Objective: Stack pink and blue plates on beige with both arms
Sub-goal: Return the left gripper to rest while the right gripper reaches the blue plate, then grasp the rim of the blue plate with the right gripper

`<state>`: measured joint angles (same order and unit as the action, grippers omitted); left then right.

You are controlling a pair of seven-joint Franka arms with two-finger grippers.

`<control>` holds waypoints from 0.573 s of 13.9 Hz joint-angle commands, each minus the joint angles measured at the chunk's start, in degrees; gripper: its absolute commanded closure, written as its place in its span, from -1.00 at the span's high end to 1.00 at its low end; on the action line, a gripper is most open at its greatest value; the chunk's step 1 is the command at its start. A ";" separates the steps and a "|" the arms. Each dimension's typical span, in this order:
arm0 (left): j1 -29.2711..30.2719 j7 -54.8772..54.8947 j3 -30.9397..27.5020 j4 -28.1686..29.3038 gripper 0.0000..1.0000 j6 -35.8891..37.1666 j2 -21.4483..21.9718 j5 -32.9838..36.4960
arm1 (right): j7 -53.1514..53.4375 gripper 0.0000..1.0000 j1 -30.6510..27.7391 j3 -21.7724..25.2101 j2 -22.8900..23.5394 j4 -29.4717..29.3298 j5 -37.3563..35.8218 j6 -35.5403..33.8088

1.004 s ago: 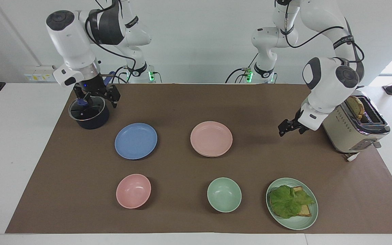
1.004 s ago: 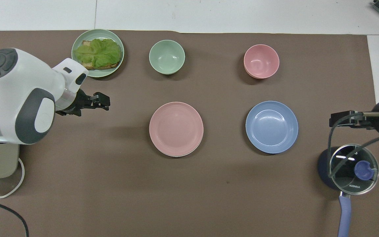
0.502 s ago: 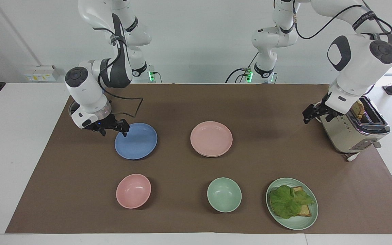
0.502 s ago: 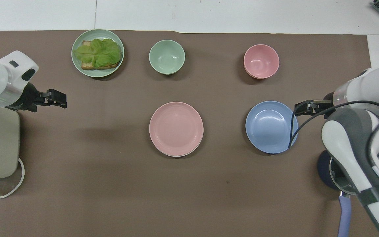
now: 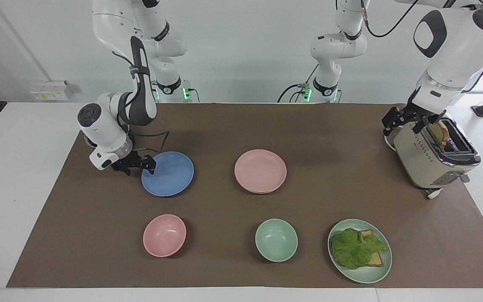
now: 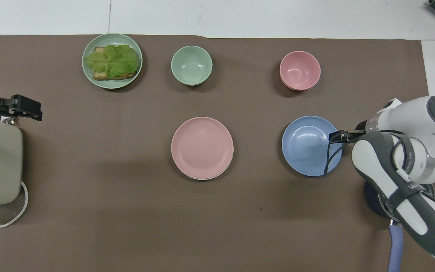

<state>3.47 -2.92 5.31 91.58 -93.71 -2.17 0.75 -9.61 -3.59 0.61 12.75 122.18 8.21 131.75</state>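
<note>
Right claw (image 5: 148, 164) dropped to one blue plate's (image 5: 169, 175) rim.

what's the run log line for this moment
right gripper: open at blue plate rim | left gripper: open, over toaster | pink plate: on beige plate

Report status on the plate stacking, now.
Right gripper open at round matte blue plate rim. Left gripper open over cream toaster. Pink plate already on beige.
</note>
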 commanded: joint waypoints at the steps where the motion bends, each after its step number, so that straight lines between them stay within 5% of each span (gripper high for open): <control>1: 0.23 0.64 0.14 -0.35 1.00 1.60 1.55 0.92 | -2.17 1.00 -0.54 -0.52 -0.71 1.83 1.81 0.96; 2: 0.31 0.64 0.13 -0.35 1.00 1.61 2.08 0.92 | -2.17 0.62 -0.54 -0.52 -0.88 2.01 1.89 0.88; 5: -0.04 0.64 0.13 -0.26 1.00 1.96 2.52 0.92 | -1.56 -0.99 -0.01 -0.52 -0.80 1.92 1.81 0.26; 8: 0.05 0.64 0.13 -0.17 1.00 1.69 2.52 0.83 | 0.02 -1.00 0.08 -0.52 -0.53 0.96 1.81 -0.26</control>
<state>3.46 -2.91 5.38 91.57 -93.15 -0.11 0.75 -9.55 -3.34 0.33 12.84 123.05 8.42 131.74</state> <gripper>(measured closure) 0.000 0.648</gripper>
